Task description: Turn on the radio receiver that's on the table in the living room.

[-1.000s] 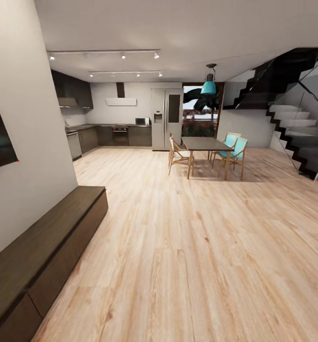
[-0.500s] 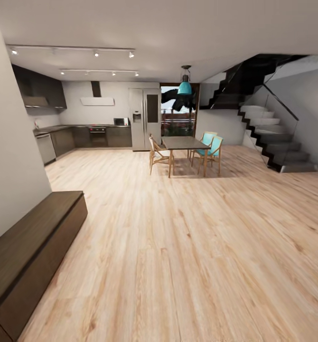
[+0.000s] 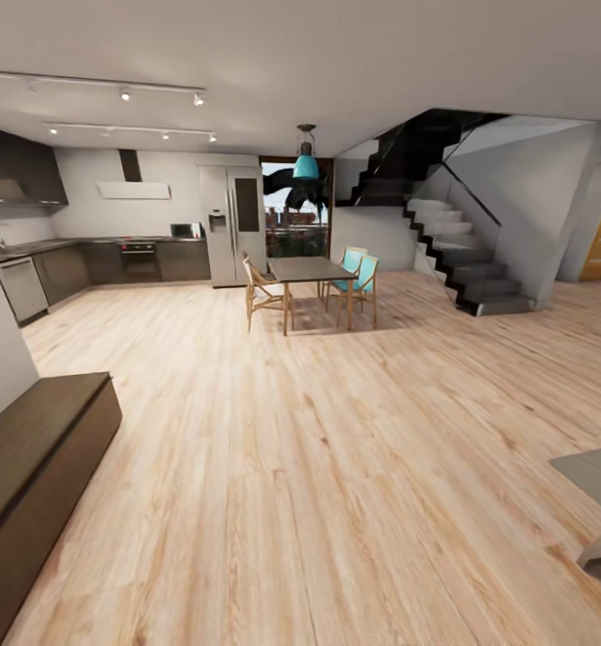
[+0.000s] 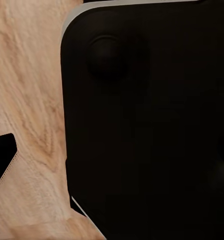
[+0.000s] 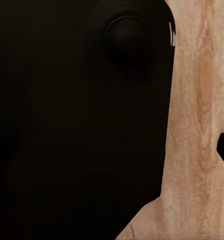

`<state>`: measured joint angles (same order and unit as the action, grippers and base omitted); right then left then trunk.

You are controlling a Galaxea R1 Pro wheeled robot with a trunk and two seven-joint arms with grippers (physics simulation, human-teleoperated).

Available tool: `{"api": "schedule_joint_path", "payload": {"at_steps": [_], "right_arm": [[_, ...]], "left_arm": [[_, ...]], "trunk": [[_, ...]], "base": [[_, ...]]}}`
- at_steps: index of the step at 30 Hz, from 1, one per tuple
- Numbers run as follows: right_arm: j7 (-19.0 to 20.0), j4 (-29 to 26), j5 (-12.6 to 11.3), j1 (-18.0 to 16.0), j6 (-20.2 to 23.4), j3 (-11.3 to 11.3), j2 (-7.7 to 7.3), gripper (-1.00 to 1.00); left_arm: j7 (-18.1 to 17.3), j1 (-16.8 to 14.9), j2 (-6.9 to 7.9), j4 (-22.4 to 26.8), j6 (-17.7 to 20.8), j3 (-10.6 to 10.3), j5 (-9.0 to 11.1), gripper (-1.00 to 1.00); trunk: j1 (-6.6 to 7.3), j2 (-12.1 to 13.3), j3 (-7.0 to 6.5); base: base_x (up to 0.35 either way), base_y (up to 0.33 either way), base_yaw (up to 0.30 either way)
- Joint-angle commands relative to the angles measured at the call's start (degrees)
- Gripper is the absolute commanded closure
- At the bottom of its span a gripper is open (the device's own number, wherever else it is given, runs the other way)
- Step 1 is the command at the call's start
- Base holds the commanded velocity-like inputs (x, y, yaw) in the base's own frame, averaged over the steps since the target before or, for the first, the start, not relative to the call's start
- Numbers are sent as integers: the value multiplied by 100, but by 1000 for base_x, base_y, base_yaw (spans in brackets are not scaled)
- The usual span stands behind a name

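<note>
Whether the grippers are open or holding anything I cannot tell (wrist views give dark robot body (image 4: 142,125) over wood floor (image 4: 31,75)), but the head has swung right, bringing a grey table (image 3: 596,471) corner in at four o'clock, kitchen (image 3: 139,260) far at eleven, the radio receiver's whereabouts unknown.

Floor (image 3: 336,467) is light wood planks with a pretty strong grain and a soft sheen, and the low bench (image 3: 31,458) on the left is dark matt wood. Fridge (image 3: 233,224) looks like brushed steel. The staircase (image 3: 453,260) has a glossy glass side panel, and the dining chairs (image 3: 354,283) are pale wood with teal seats on two and white on the left one.
</note>
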<state>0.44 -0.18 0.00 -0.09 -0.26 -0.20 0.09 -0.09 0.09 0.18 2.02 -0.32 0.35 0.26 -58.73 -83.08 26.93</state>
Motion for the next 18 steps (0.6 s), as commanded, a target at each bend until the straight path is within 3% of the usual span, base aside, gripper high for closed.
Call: {"api": "schedule_joint_path", "payload": {"at_steps": [1, 18], "right_arm": [[0, 0, 0, 0, 0, 1, 0, -100], [0, 0, -21, 0, -163, 2, 0, -100]], "left_arm": [[0, 0, 0, 0, -2, 0, 0, -100], [-9, 0, 6, 0, -1, -7, -1, -100]], "trunk": [[0, 0, 0], [0, 0, 0]], "base": [[0, 0, -286], [0, 0, -286]]}}
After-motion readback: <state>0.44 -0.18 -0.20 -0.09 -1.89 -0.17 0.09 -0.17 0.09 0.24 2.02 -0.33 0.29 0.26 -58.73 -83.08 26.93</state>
